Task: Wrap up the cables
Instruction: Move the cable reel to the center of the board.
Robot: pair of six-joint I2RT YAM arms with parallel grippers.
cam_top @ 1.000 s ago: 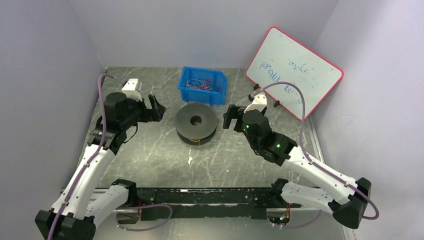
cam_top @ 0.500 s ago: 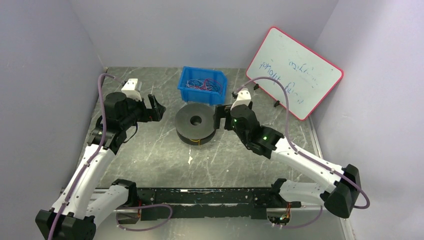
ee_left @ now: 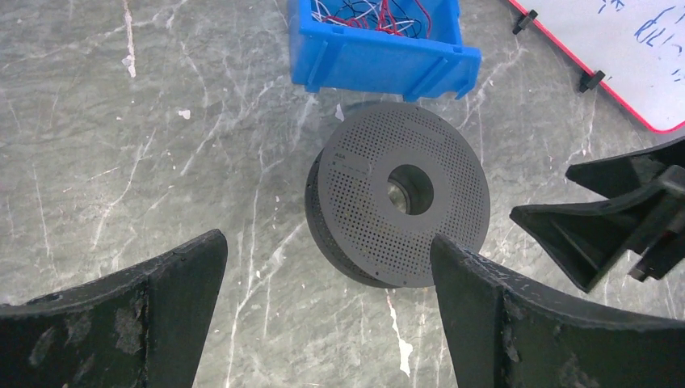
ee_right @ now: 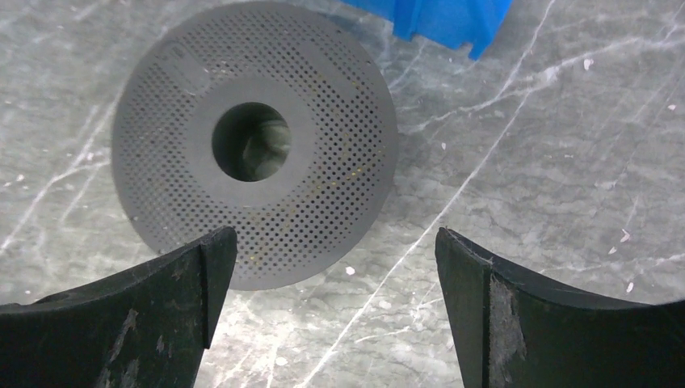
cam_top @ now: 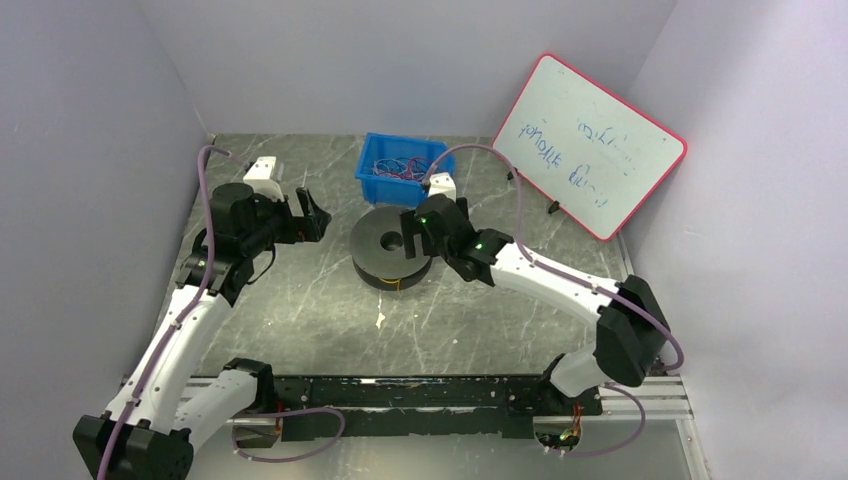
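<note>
Cables [cam_top: 400, 167] sit in blue bin [cam_top: 404, 191], far centre. Left gripper [cam_top: 314, 215] released, empty, left of spool [cam_top: 375, 240]. Right gripper [cam_top: 412, 232] released, empty, over spool's right edge.

Gaping left gripper [cam_top: 313, 214] and right gripper [cam_top: 411, 231], right arm [cam_top: 545, 280] outstretched

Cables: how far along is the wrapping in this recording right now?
Done: little; only a faint yellow trace shows under the top disc of the spool. The cables lie tangled in the blue bin. In hand: nothing; the right hand hovers open over the spool's edge, the left hand is open beside it. Left: picking cables and winding them.
</note>
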